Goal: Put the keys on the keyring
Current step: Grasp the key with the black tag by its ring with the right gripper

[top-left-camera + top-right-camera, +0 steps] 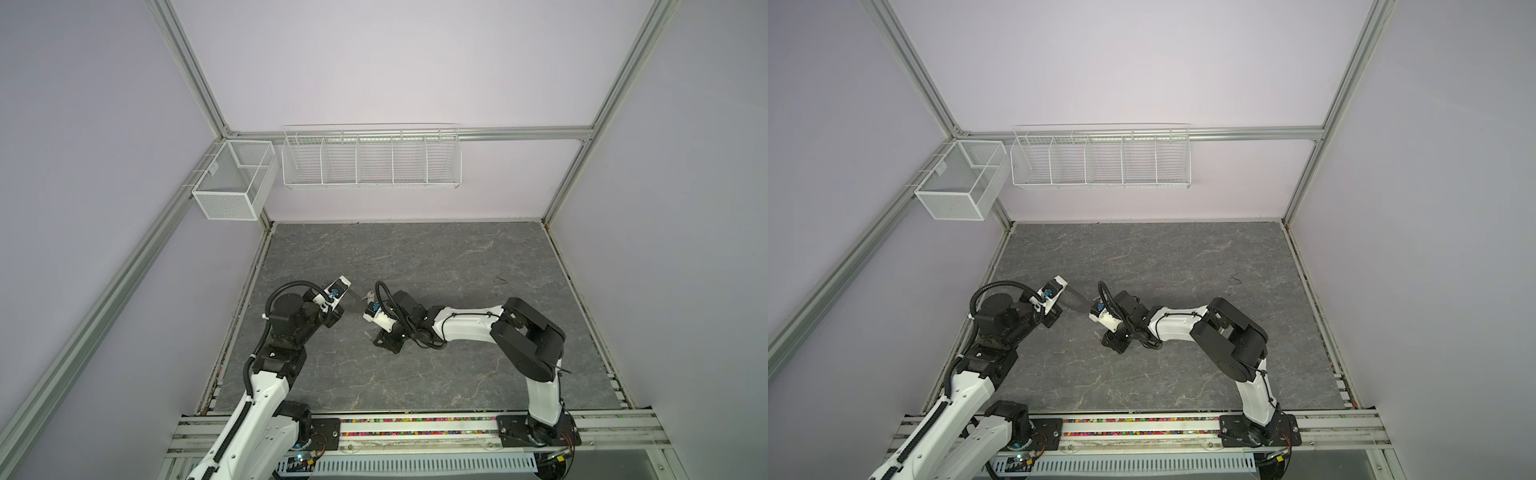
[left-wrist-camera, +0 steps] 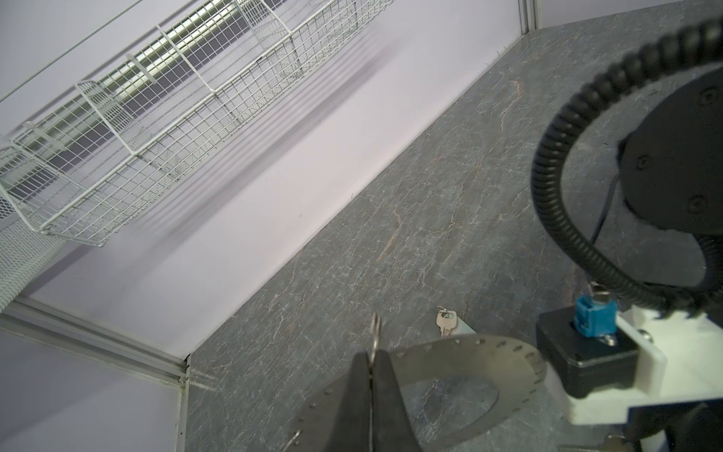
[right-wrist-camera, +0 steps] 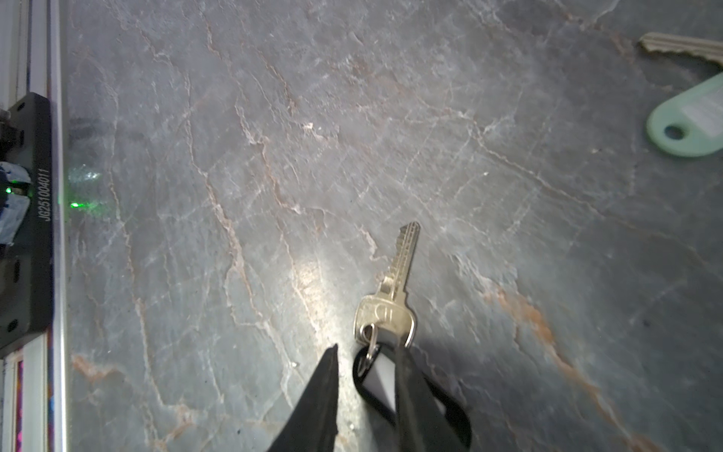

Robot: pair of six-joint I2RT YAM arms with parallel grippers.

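Status: 0 of 2 keys on, as far as I can see.

- keyring [image 2: 469, 352]: in the left gripper [image 2: 371, 358], jaws fully shut on its rim. Looks lifted off the table [image 1: 415, 257], left of centre in both top views [image 1: 1075, 301]. A small wire loop [image 2: 375, 330] pokes out past the fingertips.
- black-tag key [image 3: 395, 281]: on the table at the right gripper [image 3: 367, 352]. Jaws part-way apart and straddling the black tag [image 3: 381, 379], 1 finger against it and a gap at the other. I judge it not clamped yet.
- light-green-tag key [image 2: 446, 323]: lies free on the table just beyond the keyring, untouched.

Left to do: clamp, lift, thread key 1, then repeat for key 2.

Around: long wire rack [image 1: 370, 160] on the back wall and mesh basket [image 1: 232, 183] on the left wall, well apart, so no issue.

In the way: the right wrist camera block [image 2: 583, 352] sits just beside the keyring's rim, so clearance is tight. The rim holes are small, so alignment will be fussy.
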